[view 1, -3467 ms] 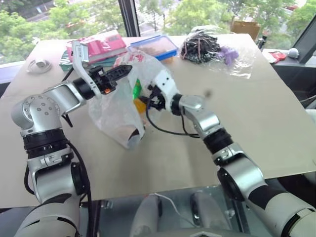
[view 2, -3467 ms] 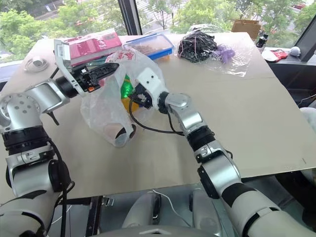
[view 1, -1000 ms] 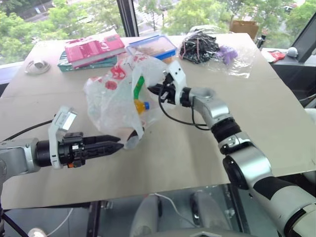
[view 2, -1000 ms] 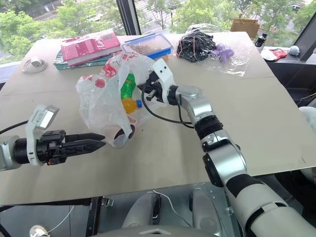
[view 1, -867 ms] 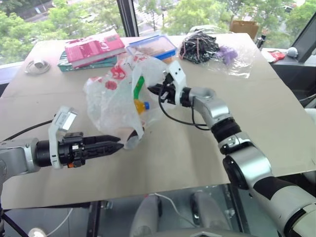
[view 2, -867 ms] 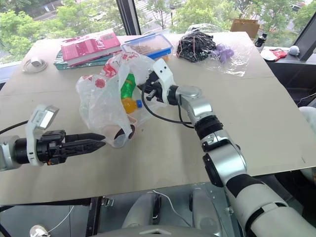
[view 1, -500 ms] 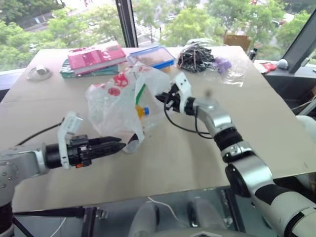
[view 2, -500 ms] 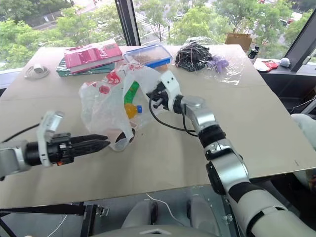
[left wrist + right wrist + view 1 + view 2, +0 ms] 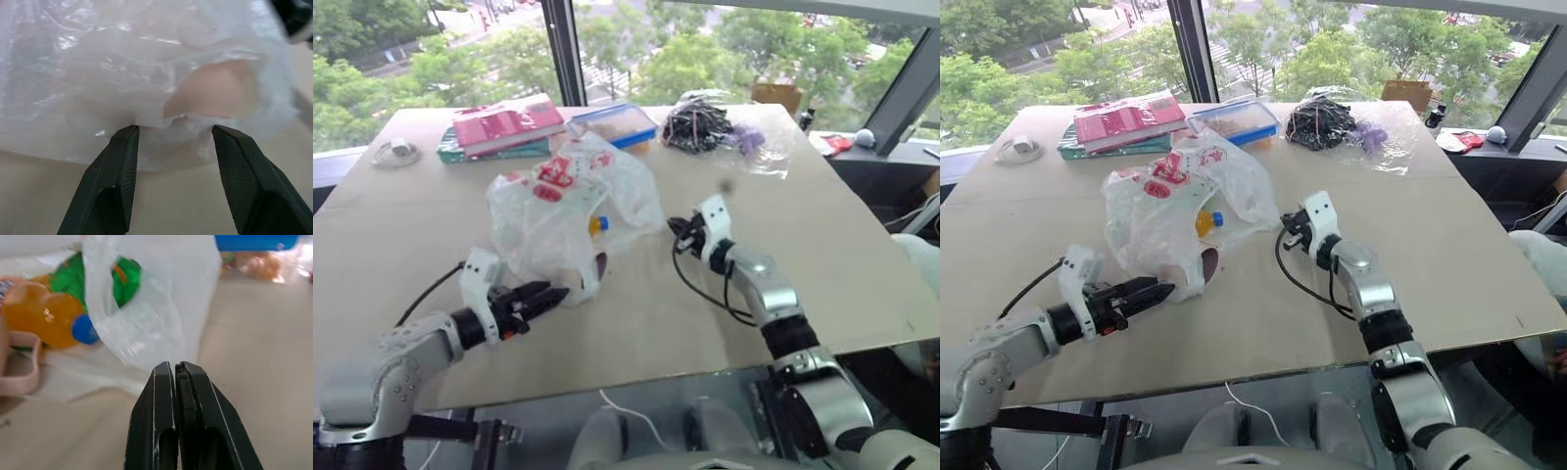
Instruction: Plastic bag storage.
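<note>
You are lining up a regrasp. The plastic bag (image 9: 570, 204) is slumping mid-desk (image 9: 401, 230), at 1 o'clock from your left claw (image 9: 546, 295), whose jaws are standing apart at its hem. Your right claw (image 9: 1285, 233) is pinched empty beside it. Next: nip the hem.
</note>
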Available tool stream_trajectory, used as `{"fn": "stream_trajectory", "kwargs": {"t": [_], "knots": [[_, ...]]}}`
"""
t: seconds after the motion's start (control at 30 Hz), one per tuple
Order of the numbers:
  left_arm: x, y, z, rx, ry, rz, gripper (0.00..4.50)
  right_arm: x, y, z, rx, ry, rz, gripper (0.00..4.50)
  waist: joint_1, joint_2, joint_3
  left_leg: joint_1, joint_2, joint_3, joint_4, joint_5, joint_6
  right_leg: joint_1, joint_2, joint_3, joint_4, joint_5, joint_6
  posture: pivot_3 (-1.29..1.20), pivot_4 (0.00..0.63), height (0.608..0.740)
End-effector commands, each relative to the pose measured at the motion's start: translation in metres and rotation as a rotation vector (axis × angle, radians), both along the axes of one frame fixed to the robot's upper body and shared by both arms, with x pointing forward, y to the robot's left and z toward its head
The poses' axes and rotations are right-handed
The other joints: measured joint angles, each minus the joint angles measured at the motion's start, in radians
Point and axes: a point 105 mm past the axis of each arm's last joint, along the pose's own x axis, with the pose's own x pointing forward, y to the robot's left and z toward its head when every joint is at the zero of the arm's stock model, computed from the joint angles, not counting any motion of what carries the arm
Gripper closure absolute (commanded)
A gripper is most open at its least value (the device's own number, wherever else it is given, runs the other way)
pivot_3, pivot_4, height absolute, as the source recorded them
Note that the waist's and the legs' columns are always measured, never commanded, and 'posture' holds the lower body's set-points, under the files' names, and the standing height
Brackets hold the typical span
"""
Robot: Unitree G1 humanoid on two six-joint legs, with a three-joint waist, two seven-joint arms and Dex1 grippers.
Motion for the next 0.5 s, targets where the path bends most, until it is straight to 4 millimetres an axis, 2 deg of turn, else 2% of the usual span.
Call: {"fn": "stream_trajectory", "kwargs": {"t": [0.03,0.2,0.33,0.43,0.5], "knots": [[0.019,-0.078,0.060,-0.129,-0.347,-0.165,2.04,-0.024,0.093,0.140,0.167,-0.194,0.406,4.33,0.000,0.000,-0.002,0.001,0.000,0.000,0.000,0.000,0.000,0.001,0.000,0.000,0.000,0.000,0.000,0.00,0.000,0.740],[0.016,-0.083,0.060,-0.137,-0.365,-0.176,2.04,-0.027,0.091,0.134,0.177,-0.186,0.397,4.33,0.003,0.003,-0.008,0.003,0.000,0.000,0.000,0.000,0.000,0.003,0.000,0.000,0.000,0.000,0.000,0.00,0.000,0.740],[0.006,-0.093,0.063,-0.195,-0.354,-0.247,2.04,-0.029,0.092,0.137,0.182,-0.198,0.399,4.33,0.005,0.003,-0.009,0.015,0.000,0.001,0.000,-0.001,0.001,0.016,0.001,0.000,-0.001,-0.001,0.000,0.00,0.000,0.740],[0.003,-0.093,0.063,-0.199,-0.354,-0.254,2.04,-0.033,0.092,0.138,0.171,-0.206,0.420,4.33,0.006,0.003,-0.013,0.017,0.000,0.001,0.000,-0.001,0.001,0.017,0.001,0.001,-0.001,-0.001,0.000,0.00,0.000,0.740],[0.004,-0.091,0.062,-0.193,-0.363,-0.228,1.49,-0.035,0.091,0.138,0.166,-0.215,0.421,4.50,0.008,0.003,-0.015,0.017,0.000,0.001,0.001,-0.001,0.001,0.017,0.001,0.001,-0.001,-0.001,0.000,0.00,0.000,0.740]]}}
